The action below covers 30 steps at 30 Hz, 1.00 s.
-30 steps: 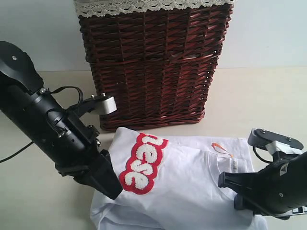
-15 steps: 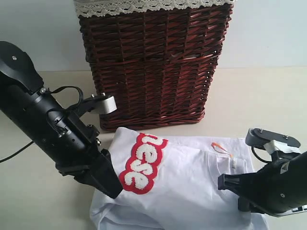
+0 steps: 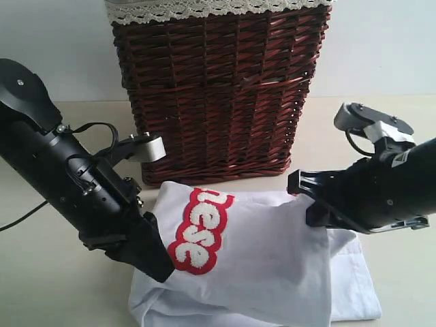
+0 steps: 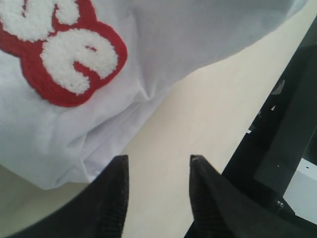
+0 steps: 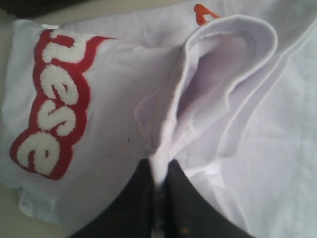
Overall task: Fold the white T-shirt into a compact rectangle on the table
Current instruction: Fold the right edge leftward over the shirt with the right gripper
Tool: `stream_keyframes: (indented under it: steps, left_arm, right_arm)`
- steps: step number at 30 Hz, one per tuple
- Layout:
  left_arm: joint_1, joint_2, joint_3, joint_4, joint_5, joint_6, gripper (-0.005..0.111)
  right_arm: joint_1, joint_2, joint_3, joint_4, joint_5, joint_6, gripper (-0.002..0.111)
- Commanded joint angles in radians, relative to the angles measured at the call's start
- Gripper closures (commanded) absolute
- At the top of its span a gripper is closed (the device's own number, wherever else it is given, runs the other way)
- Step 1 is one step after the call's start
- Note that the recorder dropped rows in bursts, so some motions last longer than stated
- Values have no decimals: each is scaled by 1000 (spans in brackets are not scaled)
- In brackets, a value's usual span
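The white T-shirt (image 3: 259, 266) lies partly folded on the pale table (image 3: 41, 286) in front of the basket, its red-outlined lettering (image 3: 197, 228) facing up. My right gripper (image 5: 159, 171) is shut on a bunched fold of the shirt's cloth by the collar (image 5: 247, 59) and holds that edge lifted above the table (image 3: 310, 204). The orange neck tag (image 5: 203, 12) shows in the right wrist view. My left gripper (image 4: 157, 163) stands open over bare table beside the shirt's edge (image 4: 99, 144), with nothing between its fingers.
A tall dark red-brown wicker basket (image 3: 218, 88) with a lace rim stands just behind the shirt. The left arm (image 3: 75, 184) slants down over the shirt's left side. A dark frame (image 4: 292, 129) borders the table in the left wrist view.
My right gripper has risen and moved back toward the basket, lifting the shirt's collar side with it. The neck tag is now hidden in the exterior view. The left arm has not moved.
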Motion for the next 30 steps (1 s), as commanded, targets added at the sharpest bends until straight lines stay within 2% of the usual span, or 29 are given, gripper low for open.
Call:
stream_keyframes:
  steps: [1,5,9,12,15,18,24,26,28,29,30]
  left_arm:
    - [2,-5,4,-14,7,-4,66]
    - [2,-5,4,-15,10,-4,66]
    - [2,-5,4,-15,14,-4,66]
    - [2,-5,4,-15,14,-4,66]
    - [2,-5,4,-15,14,-4,66]
    - [2,-5,4,-15,14,-4,66]
    - [2,-5,4,-15,25,-4,66]
    - [2,-5,4,-15,27,-4,66]
    - [2,-5,4,-15,27,-4,66]
    - [2,-5,4,-15,27,-4,66]
    - [2,-5,4,-15,27,-4,66]
  right_arm:
    - [-2,-7,-20,-69,-3,-6,108]
    - [-2,-9,-47,-74,-78,-6,108]
    - [3,-16,-131,-63,-54,-43,108]
    - [9,-33,-179,14,-37,-154,108]
    - [9,-35,-193,51,6,-178,108]
    - [9,-2,-193,-74,86,-98,108]
    - [9,131,-193,-588,140,330,108]
    - [9,161,-193,-670,136,437,108]
    - [9,193,-193,-676,146,439,104]
    - [9,205,-193,-672,157,436,99]
    - [9,217,-193,-672,172,438,90]
